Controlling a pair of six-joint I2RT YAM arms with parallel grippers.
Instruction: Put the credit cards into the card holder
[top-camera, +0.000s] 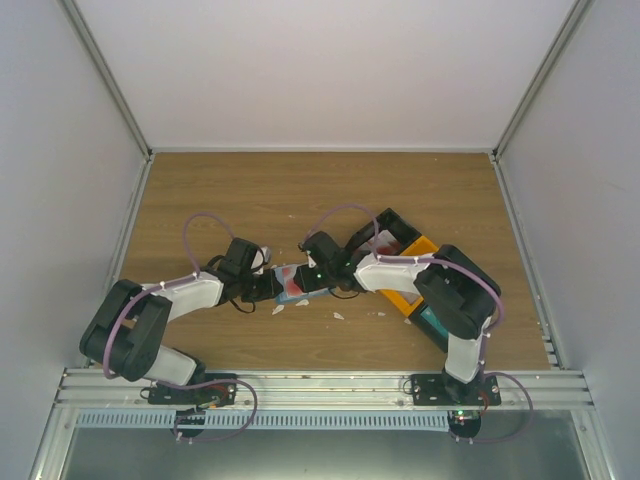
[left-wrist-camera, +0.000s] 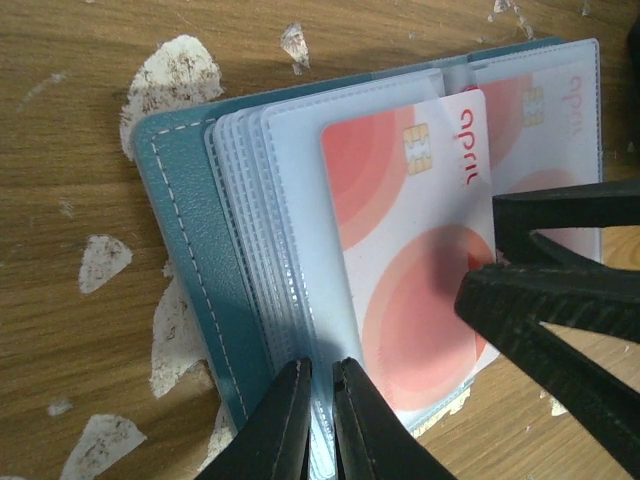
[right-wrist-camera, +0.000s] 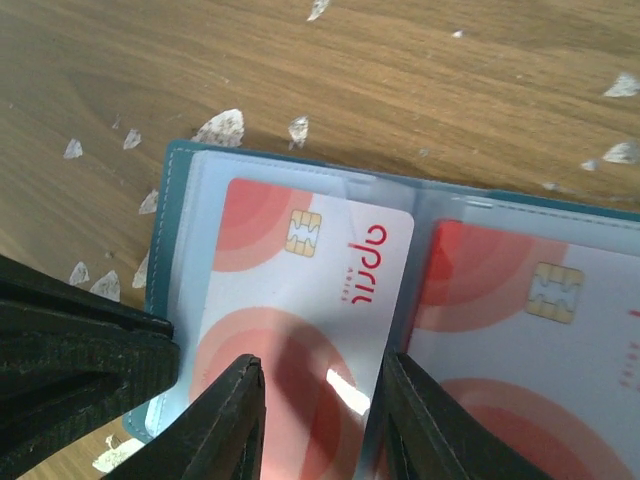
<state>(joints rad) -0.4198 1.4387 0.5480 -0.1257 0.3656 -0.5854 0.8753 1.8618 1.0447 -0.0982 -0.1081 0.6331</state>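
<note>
The blue card holder (left-wrist-camera: 180, 220) lies open on the wood, its clear sleeves fanned out. My left gripper (left-wrist-camera: 320, 395) is shut on the near edge of those sleeves. One white and red credit card (right-wrist-camera: 300, 290) rests slightly tilted on the left page's top sleeve; whether it sits inside the pocket I cannot tell. A second credit card (right-wrist-camera: 520, 330) sits in the right page. My right gripper (right-wrist-camera: 322, 400) hovers over the first card, open, one finger above the card and the other at its right edge. From above, the card holder (top-camera: 295, 282) lies between both grippers.
White scraps (left-wrist-camera: 175, 75) are stuck to the wood around the holder. An orange bin (top-camera: 415, 290), a black bin (top-camera: 392, 222) and a second black bin with something teal in it stand at the right, partly under my right arm. The right gripper's black fingers (left-wrist-camera: 560, 300) cross the left wrist view.
</note>
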